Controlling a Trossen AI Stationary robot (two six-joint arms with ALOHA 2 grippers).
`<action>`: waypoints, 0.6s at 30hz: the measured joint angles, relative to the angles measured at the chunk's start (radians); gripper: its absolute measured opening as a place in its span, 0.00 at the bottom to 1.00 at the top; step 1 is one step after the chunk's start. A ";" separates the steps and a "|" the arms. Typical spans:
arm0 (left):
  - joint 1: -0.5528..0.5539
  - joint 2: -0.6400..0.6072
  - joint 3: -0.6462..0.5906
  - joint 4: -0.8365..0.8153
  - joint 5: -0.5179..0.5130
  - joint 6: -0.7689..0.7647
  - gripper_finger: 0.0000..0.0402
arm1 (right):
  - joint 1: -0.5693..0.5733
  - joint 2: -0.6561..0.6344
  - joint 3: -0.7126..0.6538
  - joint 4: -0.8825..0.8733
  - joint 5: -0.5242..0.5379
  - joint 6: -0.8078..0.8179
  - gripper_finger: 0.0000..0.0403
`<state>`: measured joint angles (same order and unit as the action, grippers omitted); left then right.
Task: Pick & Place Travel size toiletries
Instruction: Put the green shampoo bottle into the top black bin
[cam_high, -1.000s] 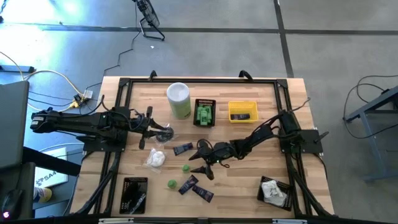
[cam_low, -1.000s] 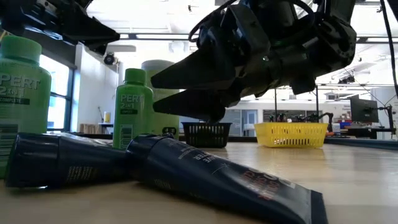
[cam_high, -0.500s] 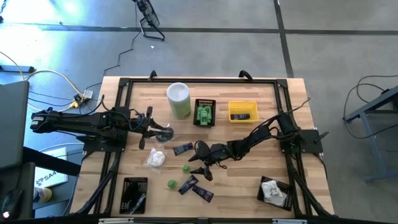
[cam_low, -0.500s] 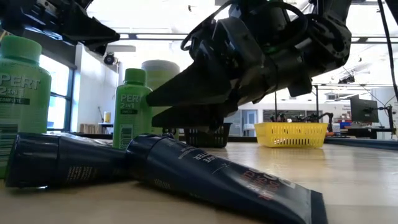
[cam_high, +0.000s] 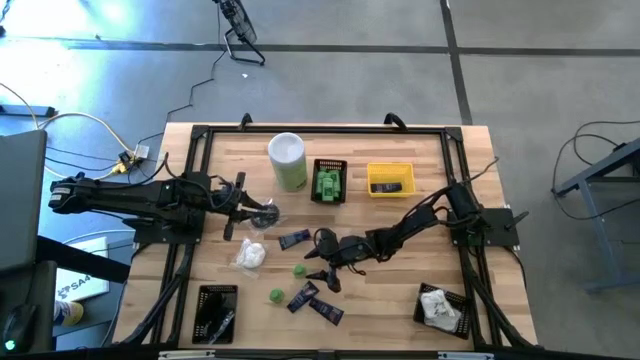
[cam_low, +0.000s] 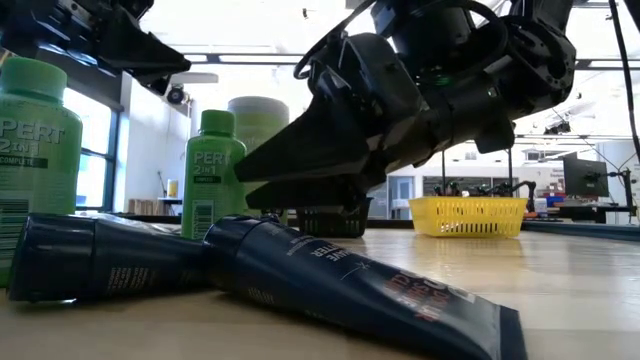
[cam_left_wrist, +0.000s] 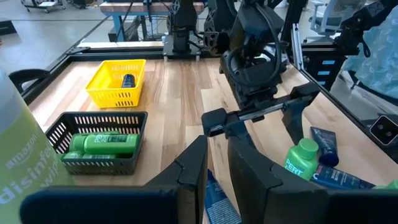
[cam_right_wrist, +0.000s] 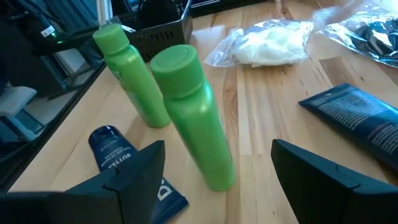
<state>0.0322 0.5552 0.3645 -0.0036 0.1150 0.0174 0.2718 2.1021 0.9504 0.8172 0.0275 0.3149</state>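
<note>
The right end effector (cam_high: 322, 272) hangs over the middle of the wooden surface (cam_high: 400, 300), its fingers spread wide with nothing between them. Its wrist view shows a green bottle (cam_right_wrist: 194, 115) standing between the two dark fingers, untouched, with a second green bottle (cam_right_wrist: 129, 74) farther off, a navy tube (cam_right_wrist: 124, 165) beside it, another navy tube (cam_right_wrist: 364, 121) and a white soft packet (cam_right_wrist: 270, 45).

The right arm reaches in low from the right edge, bent at the elbow.

The low view reads "PERT 2 in 1" on the near bottles and shows two navy tubes (cam_low: 340, 285) lying across the foreground with small pale lettering I cannot make out.

The left end effector (cam_high: 262, 214) sits over the left side of the surface, its fingers nearly pressed together; whether it grips anything I cannot tell. That arm stretches out almost level from the left.

From above, more bottles lie in a black basket (cam_high: 329, 181) at the far side, beside a yellow basket (cam_high: 390, 178) and a tall white-and-green canister (cam_high: 287, 160). Two black trays sit at the near corners.
</note>
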 joint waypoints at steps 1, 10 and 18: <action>0.000 0.000 0.000 0.000 0.000 0.000 0.15 | 0.000 0.000 0.000 -0.002 0.000 0.000 0.71; 0.000 0.000 0.000 0.002 -0.003 0.003 0.15 | 0.002 0.000 0.000 0.006 0.035 0.003 0.71; 0.000 0.000 0.000 0.004 -0.005 0.003 0.15 | 0.006 0.000 0.000 0.026 0.060 0.003 0.71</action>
<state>0.0325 0.5552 0.3645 0.0006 0.1097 0.0208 0.2783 2.1017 0.9508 0.8428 0.0875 0.3180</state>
